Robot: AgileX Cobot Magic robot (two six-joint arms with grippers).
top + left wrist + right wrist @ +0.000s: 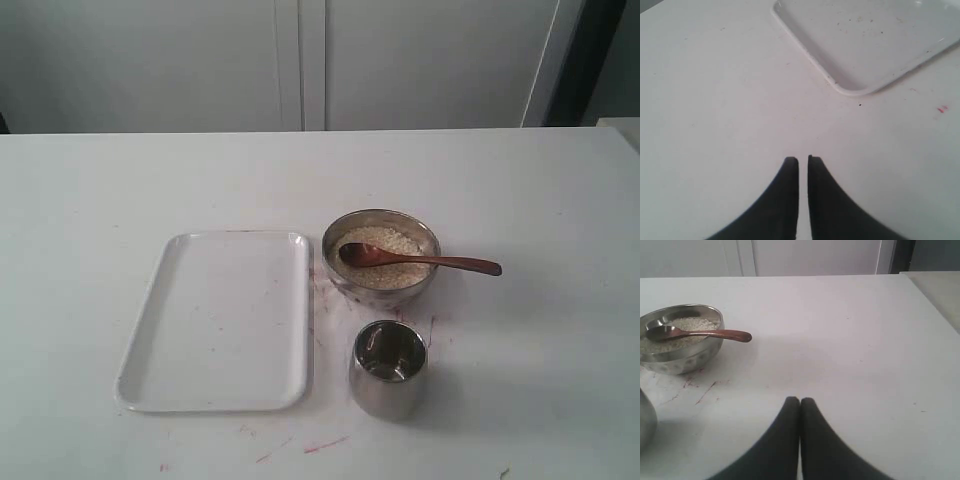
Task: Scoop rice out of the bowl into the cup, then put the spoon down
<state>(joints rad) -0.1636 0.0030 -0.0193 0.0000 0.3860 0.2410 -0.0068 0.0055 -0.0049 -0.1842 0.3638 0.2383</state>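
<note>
I see the steel bowl [345,285] right of centre on the white tabletop [100,200], with a bed of rice [395,275] in it. The wooden spoon [420,262] lies across the bowl. Its head rests on the grains, and its handle crosses the rim on the right side and sticks out over the tabletop. The steel cup [388,375] stands upright on the camera side of the bowl, near it but apart. I cannot tell whether any grains are inside the cup. A white rectangular tray [215,330] lies flat just left of the bowl and cup. Thin red marks [325,443] streak the tabletop around them.

My left tool [800,160] is clenched to a thin slit and grips nothing, with bare tabletop and one rounded corner of the tray ahead of it. My right tool [800,400] is clenched, fingers pressed together and empty. It is well apart from the bowl, and the spoon's handle points out towards its side of the tabletop.
</note>
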